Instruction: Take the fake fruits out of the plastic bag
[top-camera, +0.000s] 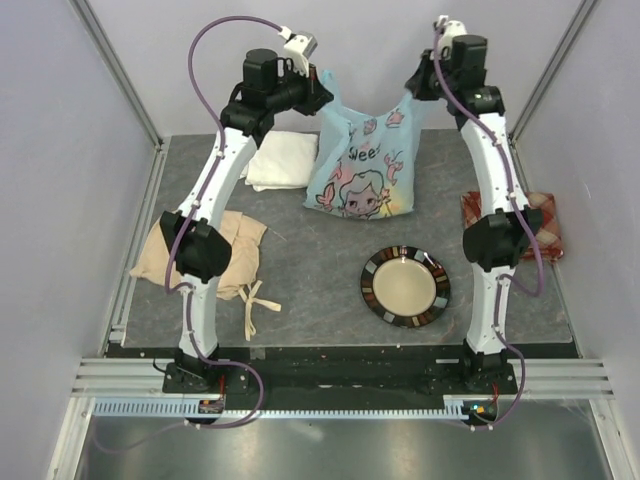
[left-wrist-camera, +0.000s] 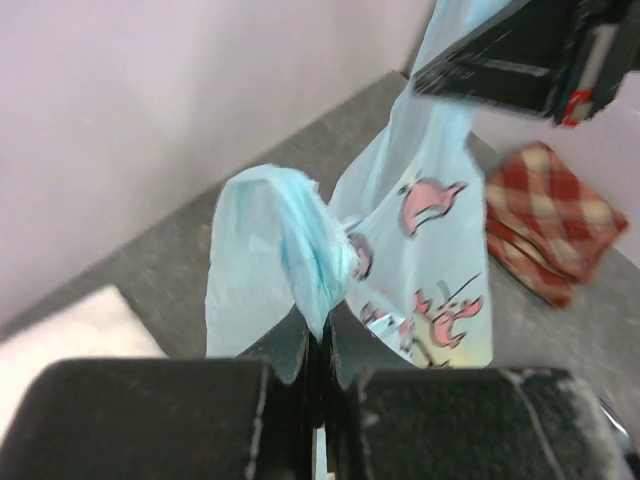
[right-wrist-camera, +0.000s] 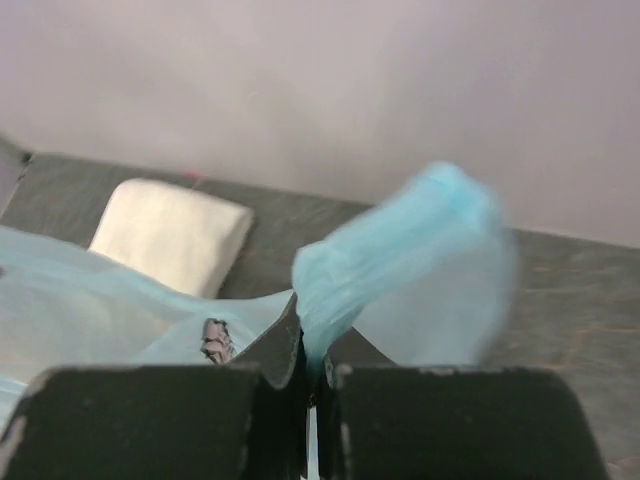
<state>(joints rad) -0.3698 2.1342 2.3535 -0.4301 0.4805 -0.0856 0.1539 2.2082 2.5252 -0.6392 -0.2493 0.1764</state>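
Left tool (left-wrist-camera: 322, 342) pinched tight on one handle of plastic bag (top-camera: 360, 170); right tool (right-wrist-camera: 312, 350) clamped on other handle; bag spread between.

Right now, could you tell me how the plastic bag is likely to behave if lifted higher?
Probably floppy: the bag hangs in soft folds between the left hand and right hand, each pinching a crumpled handle. Likely thin and slippery, so a handle may slip free.
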